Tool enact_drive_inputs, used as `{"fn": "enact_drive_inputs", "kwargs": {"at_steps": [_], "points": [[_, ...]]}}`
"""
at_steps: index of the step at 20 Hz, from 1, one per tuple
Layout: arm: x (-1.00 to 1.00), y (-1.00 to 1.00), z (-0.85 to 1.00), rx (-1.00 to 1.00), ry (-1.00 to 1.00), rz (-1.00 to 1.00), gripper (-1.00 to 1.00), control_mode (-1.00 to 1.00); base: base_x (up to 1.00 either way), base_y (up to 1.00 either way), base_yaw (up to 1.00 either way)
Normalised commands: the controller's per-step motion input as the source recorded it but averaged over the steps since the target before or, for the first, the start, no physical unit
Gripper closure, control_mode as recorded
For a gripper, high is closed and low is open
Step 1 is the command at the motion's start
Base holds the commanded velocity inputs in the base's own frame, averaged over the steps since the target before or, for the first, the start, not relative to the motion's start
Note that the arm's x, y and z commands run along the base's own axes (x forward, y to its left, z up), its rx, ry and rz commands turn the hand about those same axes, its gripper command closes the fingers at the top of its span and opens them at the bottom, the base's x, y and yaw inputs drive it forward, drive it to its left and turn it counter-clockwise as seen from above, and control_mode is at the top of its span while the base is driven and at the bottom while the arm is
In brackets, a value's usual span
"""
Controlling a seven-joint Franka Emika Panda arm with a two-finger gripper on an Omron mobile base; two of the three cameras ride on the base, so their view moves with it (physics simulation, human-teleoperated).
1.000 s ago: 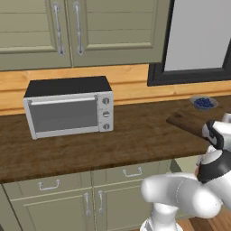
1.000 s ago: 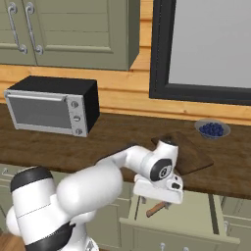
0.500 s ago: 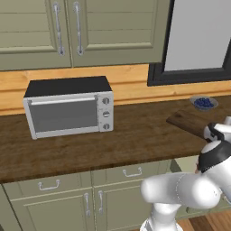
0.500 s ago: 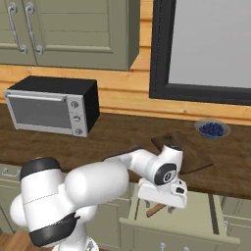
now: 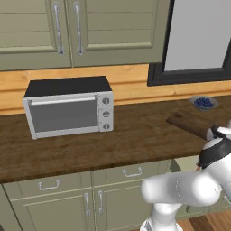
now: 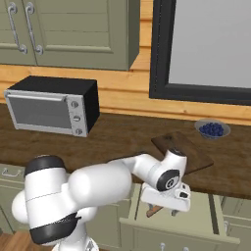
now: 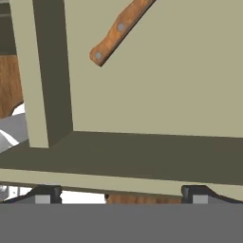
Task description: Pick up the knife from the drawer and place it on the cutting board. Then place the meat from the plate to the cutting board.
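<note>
My hand (image 6: 169,208), fingers spread and empty, hangs over the open drawer (image 6: 206,218) where the knife (image 7: 118,31) lies unpicked; cutting board (image 6: 182,152) above the drawer bare, meat step pending.

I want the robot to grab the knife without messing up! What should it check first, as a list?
1. Drawer pulled open: ok.
2. Knife lying loose on the drawer floor, handle showing: ok.
3. Claw right over the handle: not ok; the handle sits far up in the hand view.
4. Claw open wide enough: ok; fingertips stand far apart.
5. Cutting board has bare room for the knife: ok.
6. Which way the blade points: cannot tell.
</note>
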Motion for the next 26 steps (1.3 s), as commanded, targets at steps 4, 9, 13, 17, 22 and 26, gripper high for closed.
{"fn": "enact_drive_inputs", "kwargs": {"at_steps": [4,9,13,17,22,26], "points": [[0.0,-0.02,-0.12,0.0,-0.09,0.0,-1.0,-1.0,0.0,0.0,0.0],[0.0,-0.01,-0.34,0.0,-0.18,0.0,-1.0,-1.0,0.0,0.0,0.0],[-0.03,0.0,-0.16,-0.02,-0.16,0.0,-1.0,-1.0,0.0,0.0,0.0],[0.02,0.0,-0.01,-0.01,0.06,0.0,-1.0,-1.0,0.0,0.0,0.0],[0.0,0.0,-0.11,0.0,0.19,0.0,-1.0,-1.0,0.0,0.0,0.0],[0.0,0.0,-0.31,0.0,0.2,0.0,-1.0,-1.0,0.0,0.0,0.0]]}}
